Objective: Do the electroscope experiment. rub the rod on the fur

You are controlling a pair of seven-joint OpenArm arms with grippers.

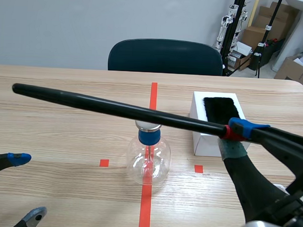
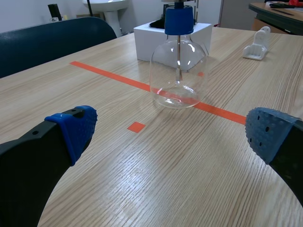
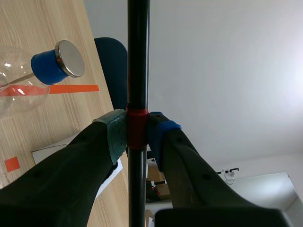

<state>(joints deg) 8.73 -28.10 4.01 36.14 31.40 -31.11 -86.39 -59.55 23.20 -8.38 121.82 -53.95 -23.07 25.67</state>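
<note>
Rod [image 1: 116,108] clamped in your right gripper [image 1: 236,132] slants across mid-frame over the electroscope [image 1: 148,158]; rubbing appears not yet done. Fur [image 1: 223,109] lies centre right on its box [image 1: 205,143], untouched by the rod; your left gripper [image 1: 26,188], lower left, stands with jaws apart.

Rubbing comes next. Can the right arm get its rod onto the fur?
Probably yes. The right gripper holds the rod close beside the white box, and the fur lies uncovered on top with nothing between them. The rod runs near the flask, so swing carefully.
</note>
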